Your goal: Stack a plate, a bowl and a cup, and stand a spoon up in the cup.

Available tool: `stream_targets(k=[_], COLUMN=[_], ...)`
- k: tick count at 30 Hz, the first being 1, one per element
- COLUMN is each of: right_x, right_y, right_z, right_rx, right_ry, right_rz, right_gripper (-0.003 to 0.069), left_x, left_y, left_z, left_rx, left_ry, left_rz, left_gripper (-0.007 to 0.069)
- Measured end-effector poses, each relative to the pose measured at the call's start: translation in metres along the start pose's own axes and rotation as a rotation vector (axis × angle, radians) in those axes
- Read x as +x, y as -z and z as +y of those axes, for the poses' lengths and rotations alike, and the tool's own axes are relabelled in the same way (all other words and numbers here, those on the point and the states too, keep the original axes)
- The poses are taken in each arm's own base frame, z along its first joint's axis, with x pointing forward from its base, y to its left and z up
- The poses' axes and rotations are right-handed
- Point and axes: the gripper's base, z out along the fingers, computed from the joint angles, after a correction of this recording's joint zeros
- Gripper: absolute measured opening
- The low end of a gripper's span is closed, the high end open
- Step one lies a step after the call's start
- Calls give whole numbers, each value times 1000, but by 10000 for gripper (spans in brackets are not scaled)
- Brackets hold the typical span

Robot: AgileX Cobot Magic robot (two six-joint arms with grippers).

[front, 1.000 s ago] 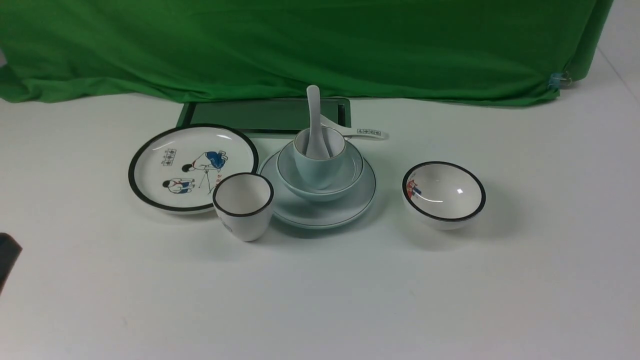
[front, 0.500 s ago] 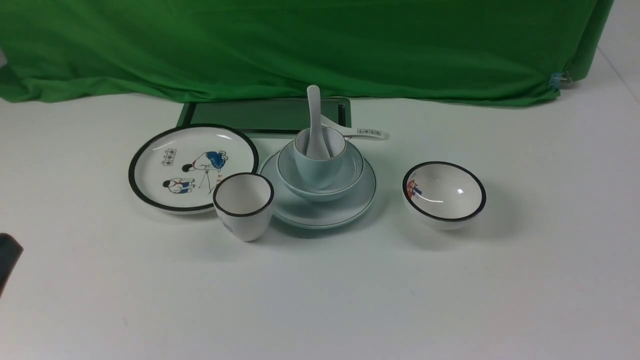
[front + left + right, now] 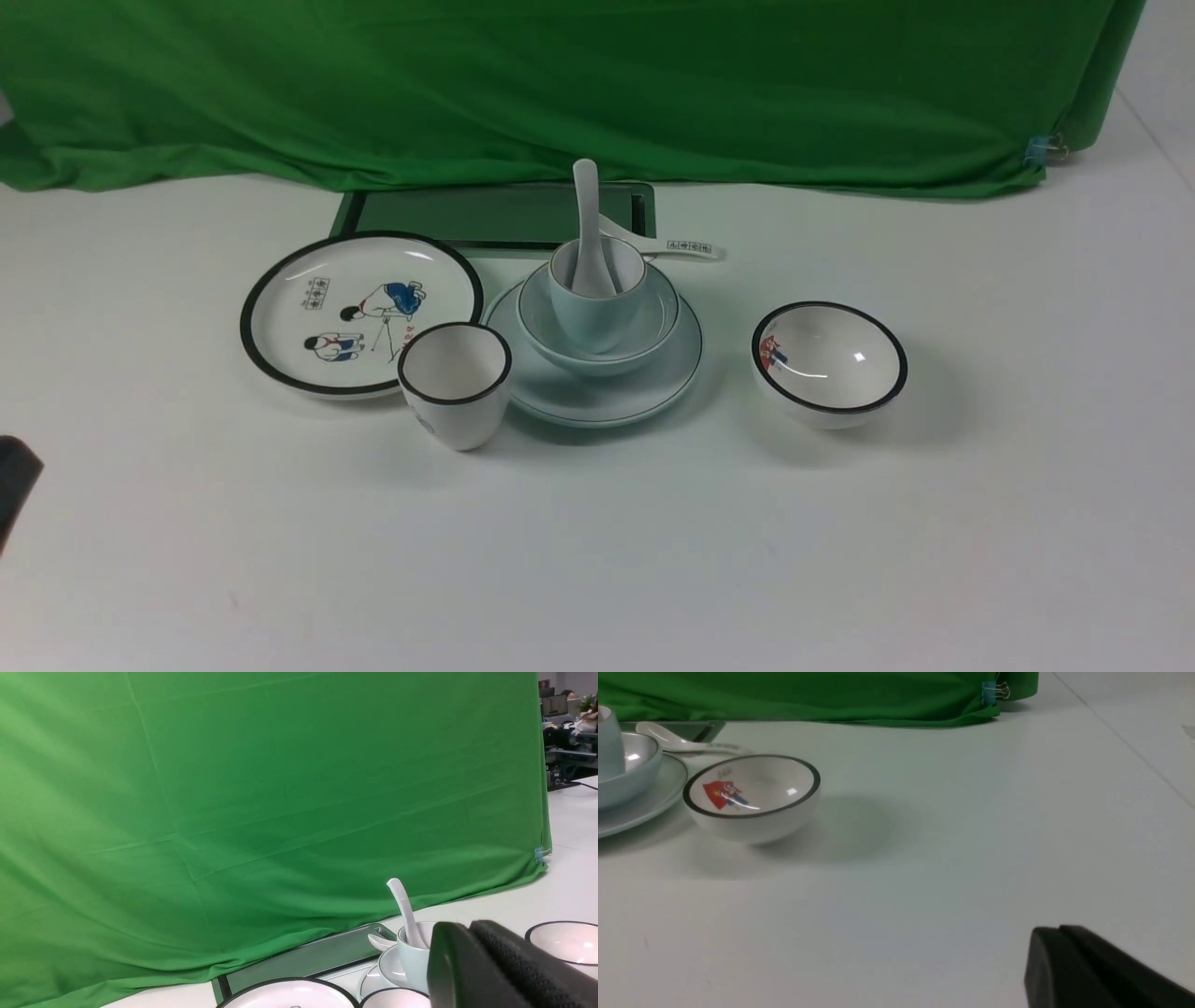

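The pale blue plate [image 3: 644,392] lies at the table's middle. The pale blue bowl [image 3: 655,322] sits on it, and the pale blue cup [image 3: 588,322] stands in the bowl. The plain white spoon [image 3: 586,210] stands in the cup, handle up. The stack also shows in the left wrist view, with the spoon [image 3: 402,905] in the cup [image 3: 413,963]. My left gripper [image 3: 467,927] is shut and empty, high at the near left edge [image 3: 14,481], far from the stack. My right gripper [image 3: 1057,931] is shut and empty over bare table to the near right.
A black-rimmed cartoon plate [image 3: 439,280] and a black-rimmed white cup [image 3: 455,392] sit left of the stack. A black-rimmed bowl [image 3: 829,369] sits to its right. A marked spoon [image 3: 686,247] and a green tray [image 3: 485,215] lie behind it, before the green cloth [image 3: 560,84].
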Motion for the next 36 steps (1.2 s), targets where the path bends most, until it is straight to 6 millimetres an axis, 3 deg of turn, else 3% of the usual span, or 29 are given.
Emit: stream_targets(k=[8,15,22,36], right_x=[0,0,0,0], right_y=[0,0,0,0], right_z=[0,0,0,0], right_rx=[0,0,0,0], right_ry=[0,-1,-1,-1], right_rz=[0,0,0,0], right_gripper=[71,87,113,145], left_x=[1,22,83,85], left_y=[0,10,16,16], left_z=[0,6,1,0], left_rx=[-4,-125,-247,-231], left_ry=[-2,29,246,194], left_rz=[13,175,384,390], left_gripper=[-29,-29,-29,-29])
